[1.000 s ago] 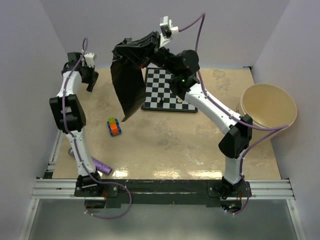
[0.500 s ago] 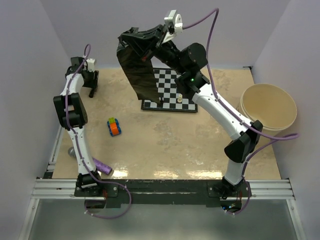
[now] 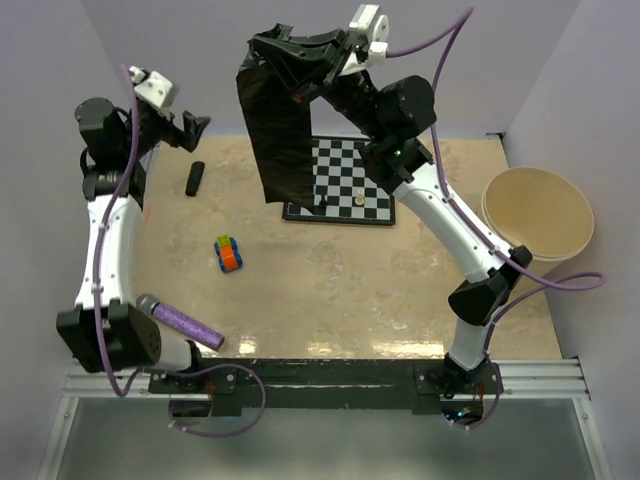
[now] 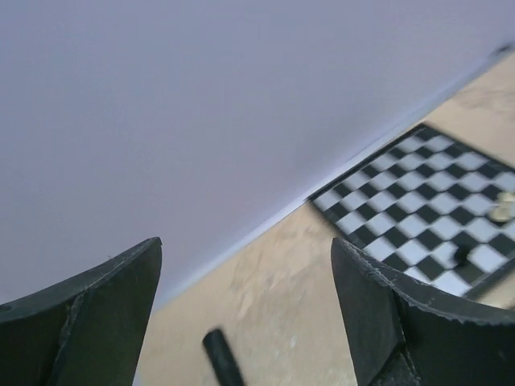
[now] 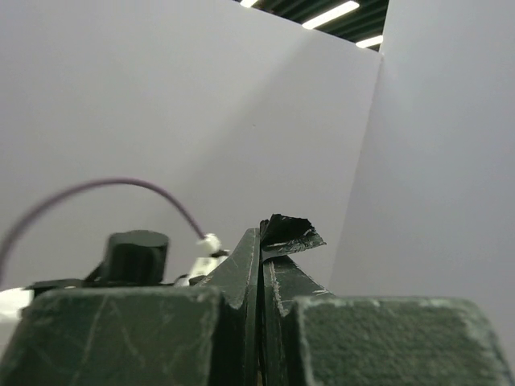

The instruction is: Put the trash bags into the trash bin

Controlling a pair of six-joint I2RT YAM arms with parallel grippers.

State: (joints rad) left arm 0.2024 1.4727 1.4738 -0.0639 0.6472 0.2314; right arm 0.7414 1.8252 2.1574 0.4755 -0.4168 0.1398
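Observation:
A large black trash bag sheet hangs in the air over the left edge of the chessboard. My right gripper is shut on its top corner, and a scrap of black film sticks out above the closed fingers. A short black trash bag roll lies on the table at the back left, also low in the left wrist view. My left gripper hovers above and behind the roll, open and empty. The cream trash bin stands at the far right, away from both grippers.
A chessboard with a few small pieces lies at the back centre. A small colourful toy car sits left of centre. A purple textured roll lies near the left arm's base. Walls close in the back and sides.
My left gripper opened and rose off the table, leaving the black roll lying there. My right arm carried the hanging bag higher and to the right.

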